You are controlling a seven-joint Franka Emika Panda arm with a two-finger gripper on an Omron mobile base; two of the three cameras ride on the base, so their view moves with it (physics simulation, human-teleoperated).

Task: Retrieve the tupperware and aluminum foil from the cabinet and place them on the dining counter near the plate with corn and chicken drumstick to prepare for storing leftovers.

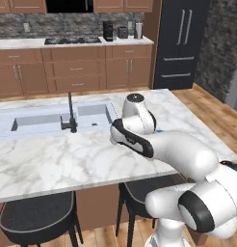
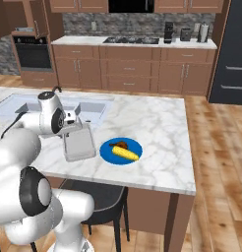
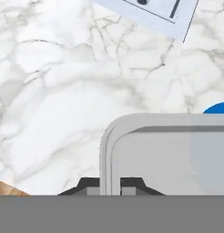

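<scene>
Tupperware [image 2: 79, 143]: pale grey tray, flat or nearly flat over the dining counter [image 2: 157, 123], near its front edge, just left of the plate [image 2: 121, 150] in the right base view. Cannot tell if it rests on the marble or hangs just above it.
Tupperware, hand view [image 3: 168, 154]: rounded corner and raised rim, one rim edge running between the two dark fingertips [image 3: 89, 185].
Gripper [image 3: 110, 187]: jaws pinched together on the tray's rim, one tip either side of the edge.
Gripper, right base view [image 2: 74, 129]: at the tray's far edge, under the arm's white wrist.
Plate: bright blue, round, on the marble just beside the tray, small gap between them. Sliver of blue at the right edge of the hand view [image 3: 218, 109].
Corn [image 2: 125, 155]: yellow cob lying across the plate's near half.
Chicken drumstick [image 2: 121, 145]: dark brown, on the plate's far half, just beside the corn.
Dining counter: white grey-veined marble island.
Sink [image 1: 43, 120]: inset in the island, left of the arm, well apart from the tray.
Faucet [image 1: 70, 113]: black, upright at the sink's near rim.
Stools [image 1: 36, 214]: dark seats tucked under the island's near edge.
Back counter [image 1: 72, 42]: brown cabinets, cooktop, small dark appliances on top.
Fridge [image 1: 180, 43]: dark, tall, right of the brown cabinets.
</scene>
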